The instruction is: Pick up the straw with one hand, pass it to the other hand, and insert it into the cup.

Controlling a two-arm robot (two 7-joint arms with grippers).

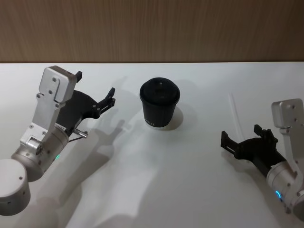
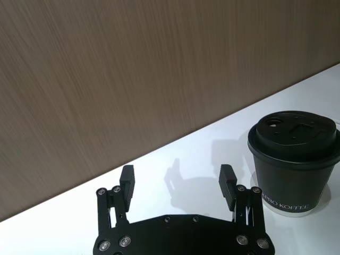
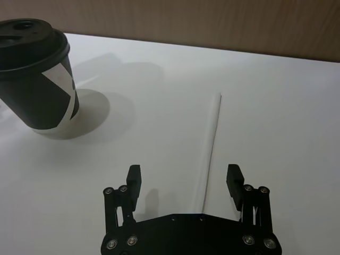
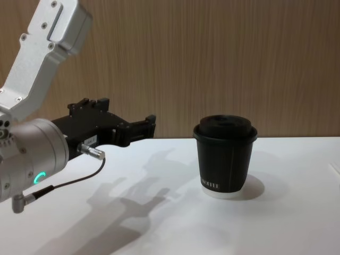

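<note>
The straw [image 3: 210, 143] lies flat on the white table [image 1: 156, 185], to my right and well apart from the cup [image 1: 159, 104]. Its long axis runs near enough straight away from me, the far end pointing toward the wooden wall [image 1: 152, 28] and leaning a little toward the cup's side. The near end points back at my right gripper [image 3: 184, 172].

That gripper's jaws stand wide apart and have hold of nothing. In its wrist view the straw's near end sits between the fingers, closer to one of them than to the other.

My left gripper [image 2: 177, 176] is off the table on the cup's other side, near it and aimed toward the wall. Its jaws are also spread wide, with nothing in them.

The cup stands upright at mid-table with its domed lid [image 2: 293, 130] on. Small white lettering [image 2: 289, 205] low on its side looks like "KIRO KOFFEE", though I cannot be sure of the last letters. A white wedge-shaped patch marks another side.
</note>
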